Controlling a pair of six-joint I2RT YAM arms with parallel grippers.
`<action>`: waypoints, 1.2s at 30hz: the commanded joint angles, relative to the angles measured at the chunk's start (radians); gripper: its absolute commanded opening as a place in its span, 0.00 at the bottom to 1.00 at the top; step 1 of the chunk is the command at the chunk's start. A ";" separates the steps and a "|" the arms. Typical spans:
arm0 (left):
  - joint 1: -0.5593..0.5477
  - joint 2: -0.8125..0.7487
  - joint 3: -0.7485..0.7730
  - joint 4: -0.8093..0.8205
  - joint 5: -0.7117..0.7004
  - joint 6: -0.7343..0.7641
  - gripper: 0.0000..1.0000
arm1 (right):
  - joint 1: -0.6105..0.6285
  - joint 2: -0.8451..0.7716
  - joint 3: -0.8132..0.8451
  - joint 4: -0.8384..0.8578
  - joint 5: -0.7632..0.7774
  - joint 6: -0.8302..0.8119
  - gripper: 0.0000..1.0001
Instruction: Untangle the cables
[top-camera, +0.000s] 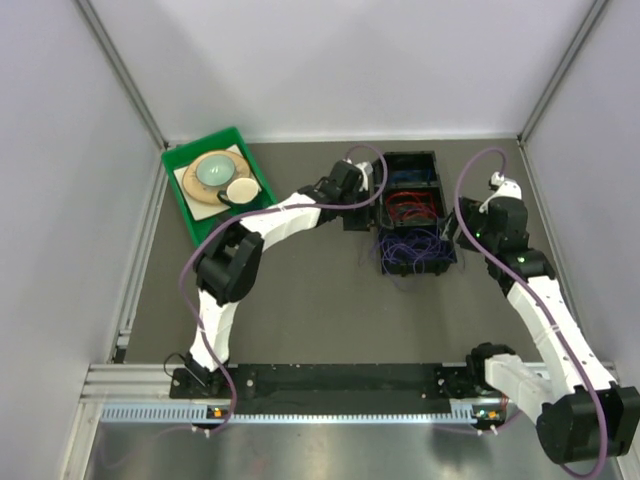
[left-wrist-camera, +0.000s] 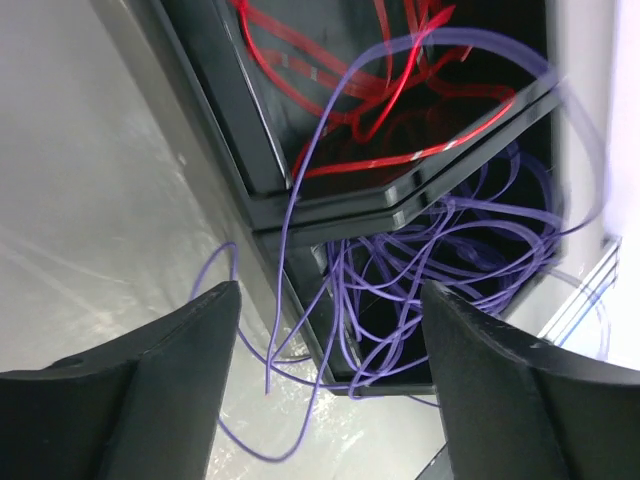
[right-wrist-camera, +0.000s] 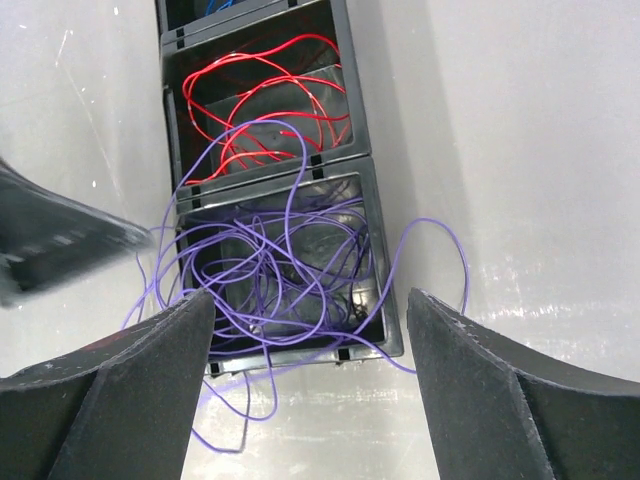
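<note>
A black divided bin (right-wrist-camera: 352, 100) sat on the grey worktop (top-camera: 300, 290) between the two arms. The red cables (right-wrist-camera: 265, 105) lay coiled in its middle compartment, and the purple cables (right-wrist-camera: 270, 270) filled the compartment nearest the arms in a loose tangle. Several purple loops spilled over the rim onto the worktop, and one arched across the divider above the red ones. The left gripper (left-wrist-camera: 328, 320) hung just beside the bin's left wall, its jaws spread wide with nothing pinched between them. The right gripper (right-wrist-camera: 310, 310) hovered over the near end of the bin, its jaws likewise spread and empty. A green tray (top-camera: 180, 205) holding a bowl (top-camera: 213, 170) stood well apart at the far left.
</note>
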 joint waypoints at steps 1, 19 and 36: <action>-0.016 0.036 0.032 0.055 0.073 -0.021 0.75 | -0.017 -0.033 -0.023 -0.013 -0.004 -0.003 0.77; -0.035 0.007 0.029 0.016 0.016 0.017 0.00 | -0.036 -0.031 -0.061 0.004 -0.028 0.011 0.77; -0.124 -0.147 0.027 0.005 0.065 0.066 0.00 | -0.151 -0.067 -0.093 0.018 -0.111 0.043 0.77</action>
